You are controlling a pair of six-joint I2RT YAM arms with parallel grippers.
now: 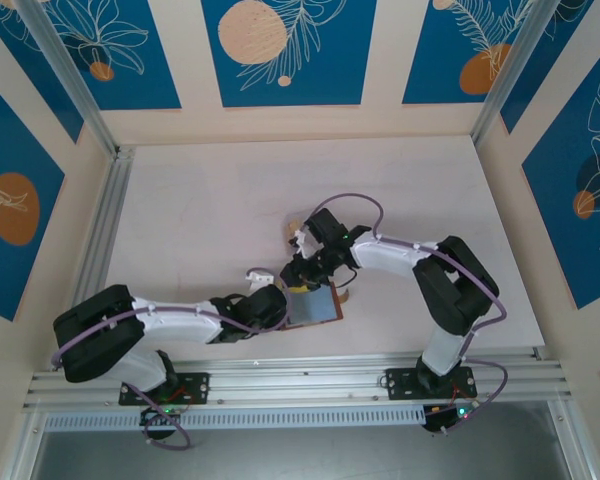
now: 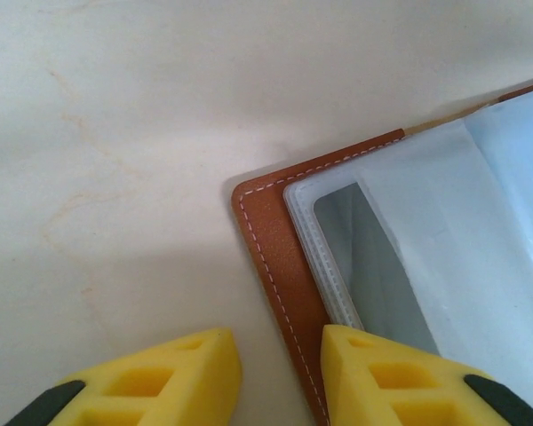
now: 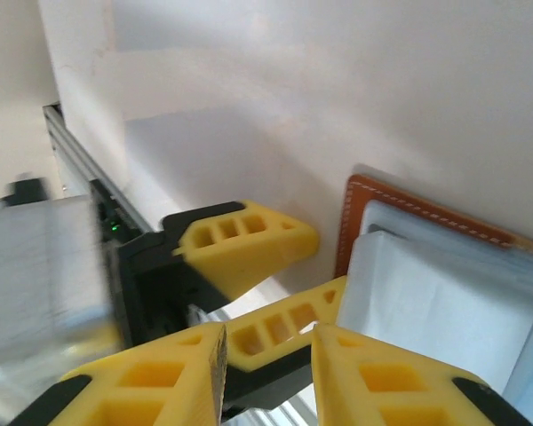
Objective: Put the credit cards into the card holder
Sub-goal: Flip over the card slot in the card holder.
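Note:
The card holder (image 1: pixel 316 306), brown leather with clear inner sleeves, lies open on the table between the two arms. In the left wrist view its stitched corner (image 2: pixel 265 232) runs down between my left gripper's yellow fingers. The left gripper (image 2: pixel 282 377) is open, and its right finger (image 2: pixel 382 377) sits over the sleeve edge. The right gripper (image 3: pixel 268 359) hangs just above, open with nothing between its fingers. Beyond them I see the left gripper's fingers (image 3: pixel 244 241) and the holder's border (image 3: pixel 355 222). A small tan piece (image 1: pixel 294 222) behind the right wrist may be a credit card; I cannot tell.
The pale tabletop (image 1: pixel 220 210) stretches away behind and to the left of the grippers. An aluminium rail (image 1: pixel 310 380) runs along the near edge, and patterned walls close in the sides. Another tan bit (image 1: pixel 346 296) peeks out at the holder's right edge.

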